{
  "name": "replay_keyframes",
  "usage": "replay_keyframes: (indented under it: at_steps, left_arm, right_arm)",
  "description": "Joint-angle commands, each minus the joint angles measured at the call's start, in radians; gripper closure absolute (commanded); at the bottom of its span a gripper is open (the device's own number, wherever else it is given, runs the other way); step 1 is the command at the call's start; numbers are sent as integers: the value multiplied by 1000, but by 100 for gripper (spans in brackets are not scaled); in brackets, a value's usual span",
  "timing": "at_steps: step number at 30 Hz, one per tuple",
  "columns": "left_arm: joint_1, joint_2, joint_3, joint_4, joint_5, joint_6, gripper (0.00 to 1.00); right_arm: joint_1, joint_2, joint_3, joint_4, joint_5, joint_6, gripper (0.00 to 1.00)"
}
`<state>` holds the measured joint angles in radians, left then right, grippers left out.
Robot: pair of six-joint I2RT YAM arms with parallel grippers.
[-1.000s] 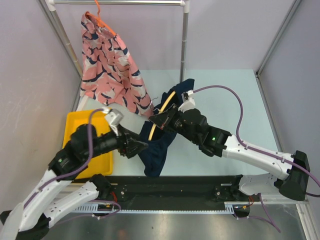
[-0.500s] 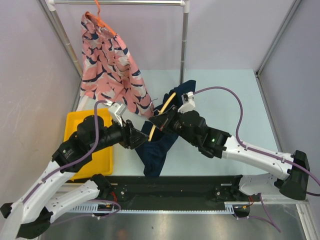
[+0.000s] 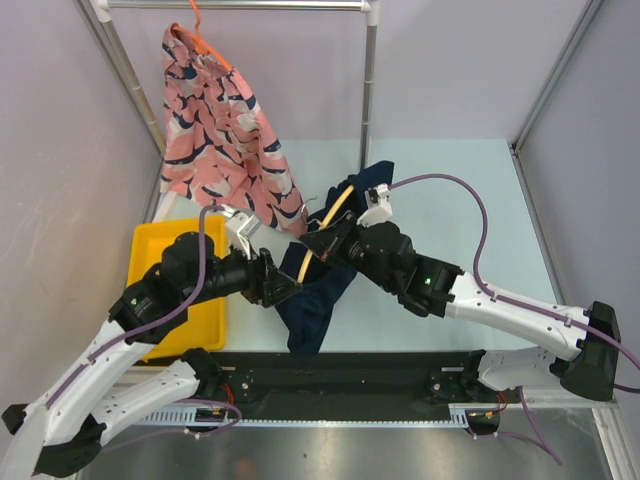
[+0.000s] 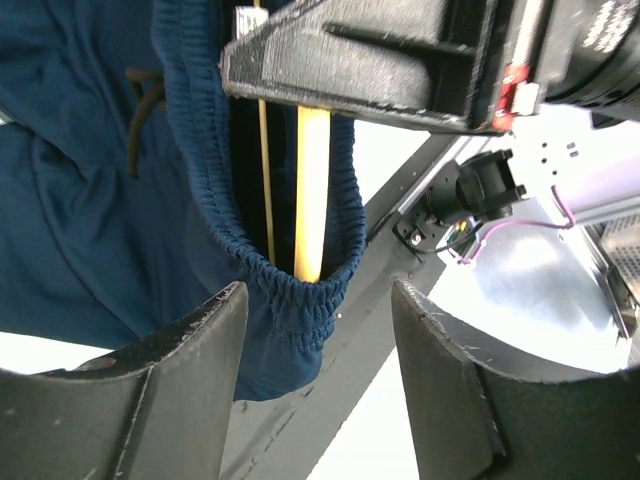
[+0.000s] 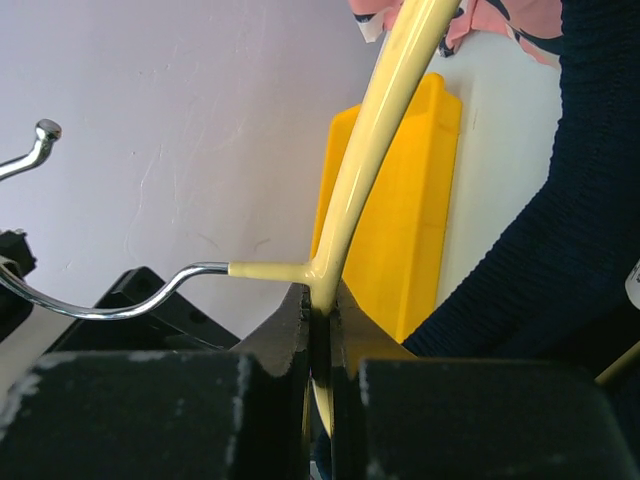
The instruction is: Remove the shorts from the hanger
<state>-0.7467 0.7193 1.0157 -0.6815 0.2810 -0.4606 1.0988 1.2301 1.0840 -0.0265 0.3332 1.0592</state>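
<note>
The navy shorts [image 3: 312, 303] hang on a yellow hanger [image 3: 338, 203] over the table. My right gripper [image 3: 318, 243] is shut on the yellow hanger [image 5: 375, 130] just below its metal hook [image 5: 110, 301]; the navy shorts [image 5: 560, 250] lie at its right. My left gripper [image 3: 291, 290] is open. In the left wrist view the elastic waistband of the navy shorts [image 4: 300, 290], looped round the hanger [image 4: 312, 190], sits just beyond and between the fingertips [image 4: 450, 390] of my left gripper [image 4: 318, 400], untouched. The pink printed shorts [image 3: 220, 140] hang on an orange hanger [image 3: 205, 45].
A metal rack [image 3: 240, 6] with upright posts spans the back. A yellow bin [image 3: 148, 250] sits at the left under my left arm and shows in the right wrist view [image 5: 400, 220]. A black base rail [image 3: 350, 370] runs along the near edge.
My left arm has moved only slightly, keeping its open gripper at the waistband of the navy shorts. The right gripper and hanger have hardly moved.
</note>
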Motion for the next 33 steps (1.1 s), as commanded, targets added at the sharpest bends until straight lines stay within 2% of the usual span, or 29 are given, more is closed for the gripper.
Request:
replay_keyframes:
  at_steps: [1,3,4,8,9,11,12,14,25,29,33]
  left_arm:
    - [0,29,-17,33,41,28,40]
    - [0,35,-14,31,30,33,48]
    - [0,35,-11,31,27,33,55]
    - [0,32,-12,39,11,34,66]
    - [0,32,-12,39,6,36,74]
    - [0,34,-14,40,6,36,83]
    - [0,32,-14,39,3,36,92]
    - [0,29,-17,34,-3,34,100]
    - [0,-79,-117,66,83,-10,100]
    - [0,-141,-167,45,64,-24,100]
    - [0,-187,-241,45,31,-52,100]
  right_arm:
    - [9,-43,28,92,46,-8,100]
    - [9,-44,28,96,49,-8,100]
    - [9,-47,28,96,49,-10,100]
    - [9,-50,28,88,50,-10,100]
    - [9,-49,28,88,52,-10,100]
    - [9,-49,28,83,53,-11,100]
    - [10,-50,28,80,61,-11,100]
    - [9,-52,28,71,69,-11,100]
    - [-48,-73,28,57,312,44,100]
    - [-138,-93,28,51,297,102,100]
    - [-177,-130,28,33,288,186,100]
